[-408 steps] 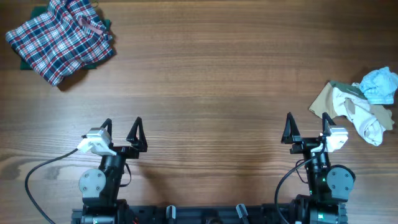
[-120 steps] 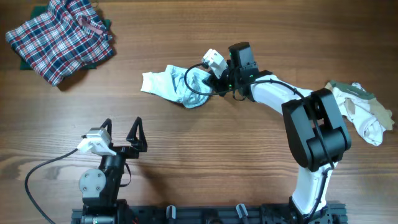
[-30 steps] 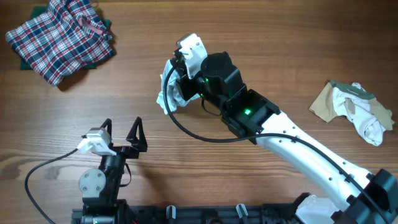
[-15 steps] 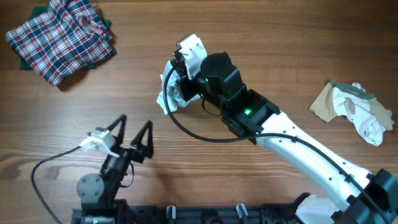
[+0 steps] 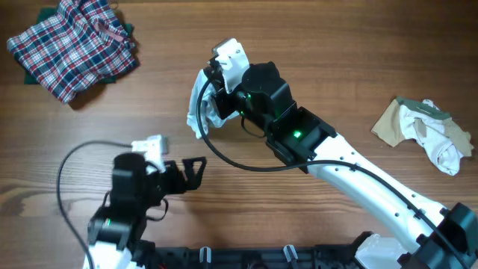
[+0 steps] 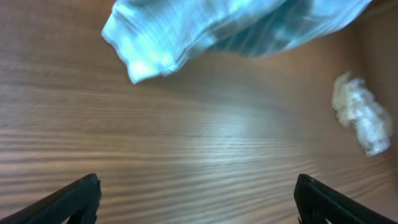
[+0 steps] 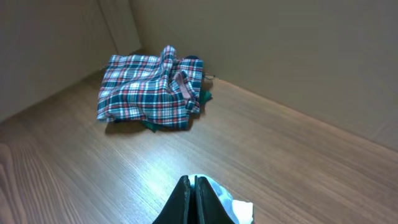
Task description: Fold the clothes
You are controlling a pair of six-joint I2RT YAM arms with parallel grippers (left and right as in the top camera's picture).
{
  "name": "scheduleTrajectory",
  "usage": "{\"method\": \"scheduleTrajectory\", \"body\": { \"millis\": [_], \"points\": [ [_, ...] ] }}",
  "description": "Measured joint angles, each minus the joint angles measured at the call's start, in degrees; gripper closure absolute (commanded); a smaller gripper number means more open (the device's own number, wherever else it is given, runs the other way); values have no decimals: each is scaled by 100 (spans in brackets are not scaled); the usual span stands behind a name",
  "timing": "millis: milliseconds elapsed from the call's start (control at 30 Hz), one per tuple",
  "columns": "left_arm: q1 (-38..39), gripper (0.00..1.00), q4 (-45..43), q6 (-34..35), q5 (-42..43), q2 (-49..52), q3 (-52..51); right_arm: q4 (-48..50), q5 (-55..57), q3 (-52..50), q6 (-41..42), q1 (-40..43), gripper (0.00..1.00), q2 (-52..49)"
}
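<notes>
Hold state: right gripper [image 7: 189, 194] clamped on striped garment [image 6: 217, 25].
Left gripper [image 6: 198, 198] spread wide nearby (plaid garment [image 5: 71, 48] lies well apart).

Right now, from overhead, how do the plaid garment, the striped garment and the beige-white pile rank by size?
1. Plaid garment: largest.
2. Beige-white pile.
3. Striped garment: smallest showing, but it is bunched, lifted nearer the camera and partly hidden, so unsure.
</notes>
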State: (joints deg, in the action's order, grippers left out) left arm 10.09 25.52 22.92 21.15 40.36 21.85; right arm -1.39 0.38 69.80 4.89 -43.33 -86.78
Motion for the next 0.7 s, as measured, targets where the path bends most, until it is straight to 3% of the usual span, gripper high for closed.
{"method": "scheduleTrajectory", "body": {
  "millis": [167, 333, 567, 700],
  "points": [
    [1248, 0, 348, -284, -1729, 1631, 824, -2, 9, 0, -20, 33, 96, 0],
    [1670, 0, -321, -380, -3259, 2723, 984, 0, -192, 0, -17, 313, 96, 0],
    [1683, 0, -1917, -1674, -3768, 3298, 1010, 24, -662, 0, -17, 481, 96, 0],
    [1687, 0, -2194, -2448, -3700, 3318, 1012, 116, -835, 0, -17, 481, 96, 0]
  ]
}}
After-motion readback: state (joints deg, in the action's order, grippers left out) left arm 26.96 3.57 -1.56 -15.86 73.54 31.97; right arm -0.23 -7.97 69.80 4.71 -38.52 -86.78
